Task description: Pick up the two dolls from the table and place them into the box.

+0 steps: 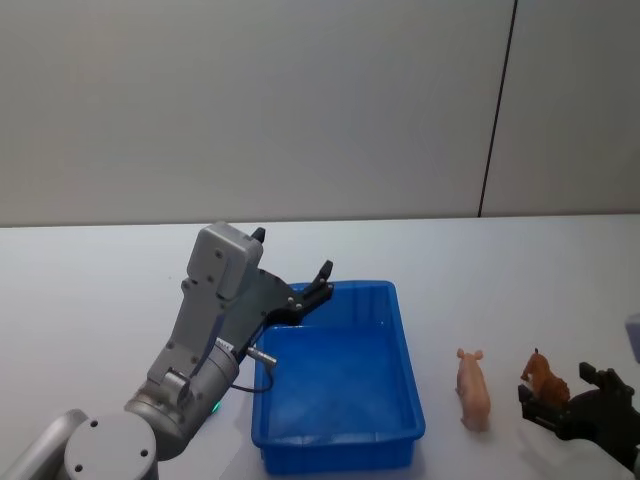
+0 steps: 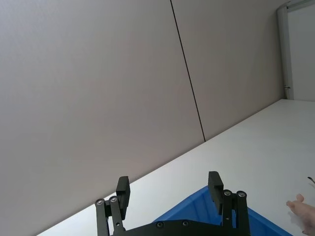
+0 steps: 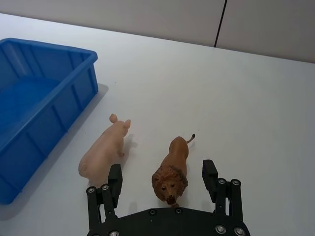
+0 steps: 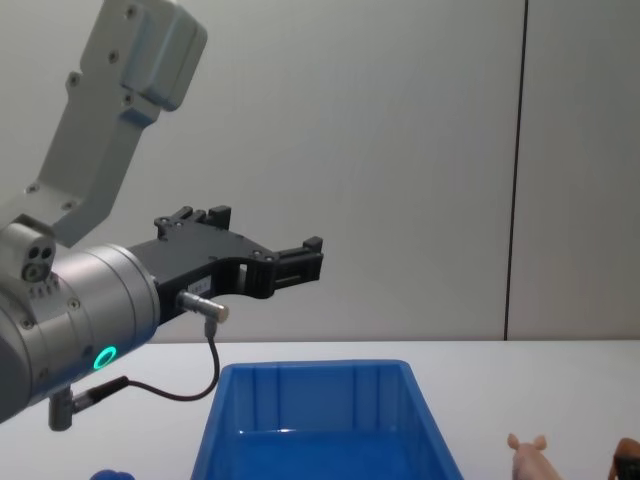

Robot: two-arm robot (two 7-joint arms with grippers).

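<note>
The blue box [image 1: 408, 372] stands on the white table [image 1: 520, 270] in front of me and looks empty. To its right a pale pink pig doll [image 1: 473, 390] stands on the table, with a brown lion doll [image 1: 545, 378] just right of it. My right gripper [image 1: 558, 390] is low at the lion, open. In the right wrist view its fingers [image 3: 115, 176] stand either side of the lion's [image 3: 174, 164] head without touching it, with the pig [image 3: 103, 150] and box [image 3: 74, 93] beyond. My left gripper [image 1: 318, 282] hangs open and empty above the box's far left corner.
A small round blue thing [image 4: 110, 474] shows at the chest view's bottom edge, left of the box [image 4: 310, 370]. A grey wall [image 1: 300, 100] with a dark vertical seam rises behind the table. Bare tabletop lies beyond the box and the dolls.
</note>
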